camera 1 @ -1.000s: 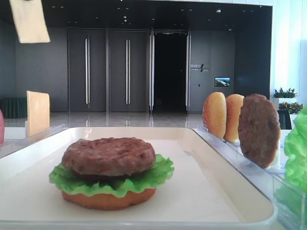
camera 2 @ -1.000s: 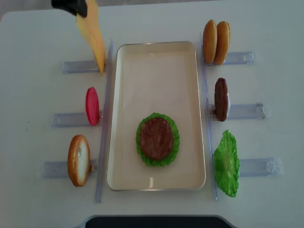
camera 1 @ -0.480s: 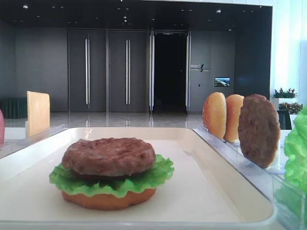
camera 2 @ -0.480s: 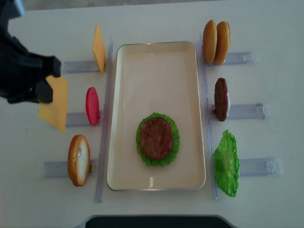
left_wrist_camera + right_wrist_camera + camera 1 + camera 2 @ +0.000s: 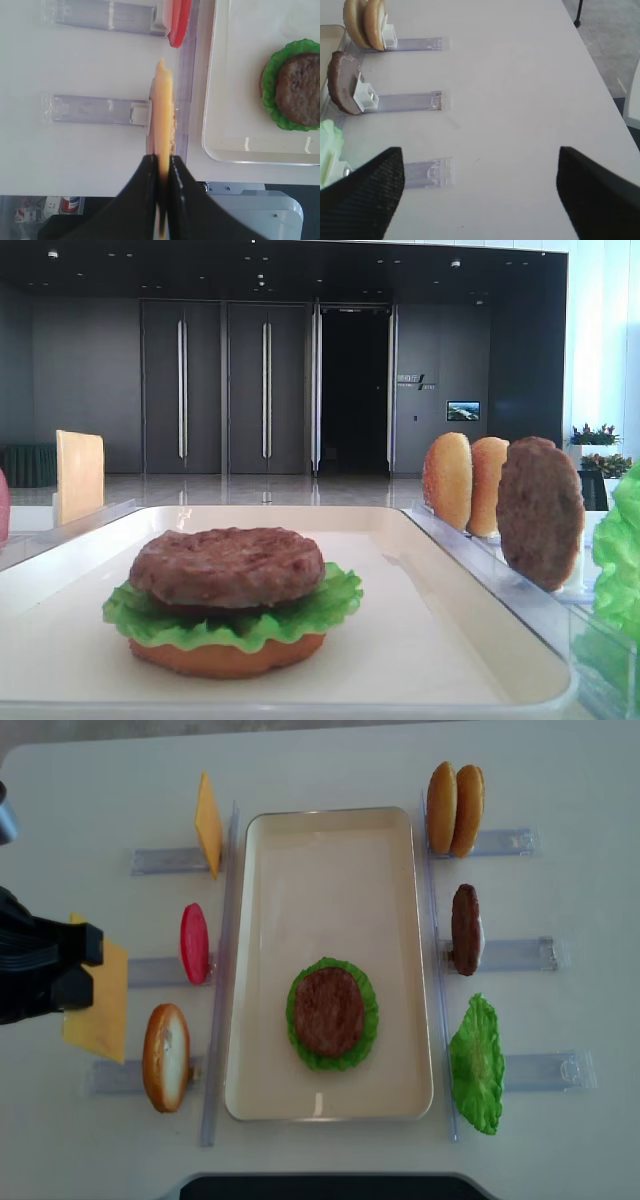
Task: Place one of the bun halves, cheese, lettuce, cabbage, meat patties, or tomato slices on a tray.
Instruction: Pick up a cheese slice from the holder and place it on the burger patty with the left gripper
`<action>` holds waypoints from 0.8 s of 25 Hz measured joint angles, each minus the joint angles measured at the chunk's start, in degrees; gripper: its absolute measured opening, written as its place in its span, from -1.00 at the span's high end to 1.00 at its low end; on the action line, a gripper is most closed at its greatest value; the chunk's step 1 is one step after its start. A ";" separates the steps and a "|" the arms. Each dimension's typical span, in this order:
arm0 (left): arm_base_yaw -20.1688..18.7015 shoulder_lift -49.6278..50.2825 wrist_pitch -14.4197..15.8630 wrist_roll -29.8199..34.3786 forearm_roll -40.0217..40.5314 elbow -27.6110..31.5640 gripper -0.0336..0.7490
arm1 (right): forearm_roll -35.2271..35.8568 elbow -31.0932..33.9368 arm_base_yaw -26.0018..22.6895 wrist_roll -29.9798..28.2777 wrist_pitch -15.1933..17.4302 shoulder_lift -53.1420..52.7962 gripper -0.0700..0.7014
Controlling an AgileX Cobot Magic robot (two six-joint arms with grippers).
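My left gripper (image 5: 85,970) is shut on a yellow-orange cheese slice (image 5: 100,1010), held in the air left of the tray (image 5: 330,850), over the table between the tomato slice (image 5: 194,943) and a bun half (image 5: 165,1057). In the left wrist view the cheese (image 5: 162,110) shows edge-on, pinched between the black fingers (image 5: 147,185). On the tray a meat patty (image 5: 328,1010) lies on lettuce (image 5: 369,1020) over a bun base (image 5: 225,655). My right gripper (image 5: 480,170) stands open over bare table, right of the holders.
Another cheese slice (image 5: 208,825) stands in the back-left clear holder. On the right stand two bun halves (image 5: 455,808), a meat patty (image 5: 465,928) and a lettuce leaf (image 5: 477,1065) in their holders. The table's front edge (image 5: 100,192) is well in front of the left gripper.
The left gripper has carried the cheese from high at the back left down along the left side toward the front. Nothing else has moved.
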 joint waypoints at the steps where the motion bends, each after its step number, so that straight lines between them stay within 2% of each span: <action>1: 0.00 0.15 0.00 -0.05 -0.05 0.00 0.85 | 0.00 0.00 0.00 0.00 0.00 0.00 -0.70; 6: 0.00 2.57 -0.19 0.04 -0.64 0.26 0.85 | 0.00 0.00 0.00 0.00 0.00 0.00 -0.70; 8: 0.00 4.74 -1.46 1.66 -3.23 0.32 0.85 | 0.00 0.00 0.00 0.00 0.00 0.00 -0.70; 10: 0.00 7.72 -4.02 4.73 -7.53 0.32 0.85 | 0.00 0.00 0.00 0.00 0.00 0.00 -0.70; 14: 0.00 13.28 -10.17 12.82 -18.93 0.32 0.85 | 0.00 0.00 0.00 0.00 0.00 0.00 -0.70; 16: 0.00 16.22 -12.32 18.18 -25.11 0.32 0.85 | 0.00 0.00 0.00 0.00 0.00 0.00 -0.70; 20: 0.00 22.23 -14.49 30.23 -38.49 0.32 0.85 | 0.00 0.00 0.00 0.00 0.00 0.00 -0.70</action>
